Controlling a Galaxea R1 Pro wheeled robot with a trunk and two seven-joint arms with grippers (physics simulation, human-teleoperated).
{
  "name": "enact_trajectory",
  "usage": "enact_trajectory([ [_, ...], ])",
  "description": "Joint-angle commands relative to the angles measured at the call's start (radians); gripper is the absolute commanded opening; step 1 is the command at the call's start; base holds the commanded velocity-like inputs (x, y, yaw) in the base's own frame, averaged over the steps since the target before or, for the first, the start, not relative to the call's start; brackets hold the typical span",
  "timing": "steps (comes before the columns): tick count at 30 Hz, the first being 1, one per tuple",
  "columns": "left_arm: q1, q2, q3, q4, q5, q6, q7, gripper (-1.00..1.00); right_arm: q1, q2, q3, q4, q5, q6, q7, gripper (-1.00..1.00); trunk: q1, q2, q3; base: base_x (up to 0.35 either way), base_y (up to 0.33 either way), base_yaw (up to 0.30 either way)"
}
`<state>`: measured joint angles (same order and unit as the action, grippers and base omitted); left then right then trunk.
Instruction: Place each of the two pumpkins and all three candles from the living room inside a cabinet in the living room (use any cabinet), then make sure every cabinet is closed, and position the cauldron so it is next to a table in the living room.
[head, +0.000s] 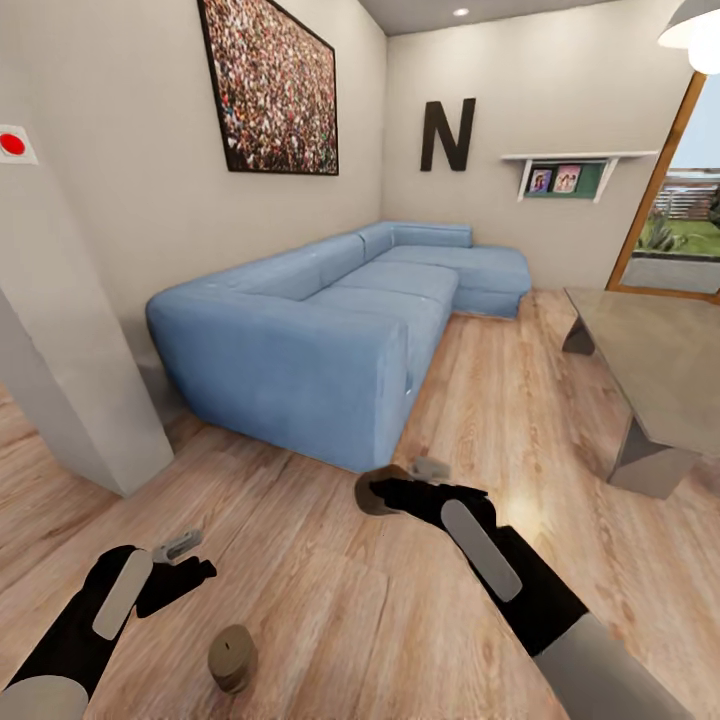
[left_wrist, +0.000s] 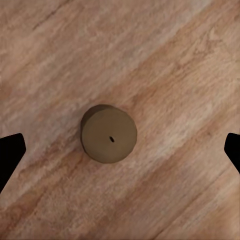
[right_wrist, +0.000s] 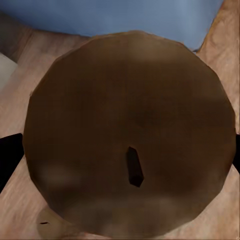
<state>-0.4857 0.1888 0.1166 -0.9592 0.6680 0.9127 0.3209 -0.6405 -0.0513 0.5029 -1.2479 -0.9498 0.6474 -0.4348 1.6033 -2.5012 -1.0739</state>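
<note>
Head view: the right end effector (head: 392, 490) grips a candle (head: 372, 492) above the floor (head: 330, 610), near the blue sofa (head: 330, 330). The left end effector (head: 185, 560) is spread wide and empty; a second candle (head: 232, 657) stands on the floor just beside it. A grey table (head: 660, 360) sits at right. Left wrist view: the standing candle (left_wrist: 109, 134) lies between the wide-set fingertips (left_wrist: 10, 150), apart from both. Right wrist view: the held candle (right_wrist: 132, 135) sits close to the lens, the sofa (right_wrist: 110, 15) beyond.
</note>
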Motion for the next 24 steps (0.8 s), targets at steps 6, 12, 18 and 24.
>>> enact_trajectory([
  [6,-0.001,0.0,0.0,-0.001,0.012,0.003,0.009,1.0,0.002,-0.083,0.003,-0.138,-0.205,0.047,-0.013,-1.0,0.003,-0.002,-0.024,0.0,0.0,0.0],
  [12,-0.001,0.0,0.0,-0.001,0.012,0.003,0.009,1.0,0.002,-0.105,0.005,-0.147,-0.269,0.051,-0.01,-1.0,0.005,-0.003,-0.048,0.0,0.0,0.0],
  [18,-0.001,0.0,0.0,0.002,0.012,0.003,0.009,1.0,0.001,-0.105,0.005,-0.147,-0.272,0.052,-0.002,-1.0,0.008,-0.005,-0.071,0.0,0.0,0.0],
  [24,-0.001,-0.001,0.0,0.006,0.012,0.003,0.009,1.0,0.002,-0.105,0.005,-0.151,-0.273,0.051,0.002,-1.0,0.011,-0.006,-0.094,0.0,0.0,-0.012],
])
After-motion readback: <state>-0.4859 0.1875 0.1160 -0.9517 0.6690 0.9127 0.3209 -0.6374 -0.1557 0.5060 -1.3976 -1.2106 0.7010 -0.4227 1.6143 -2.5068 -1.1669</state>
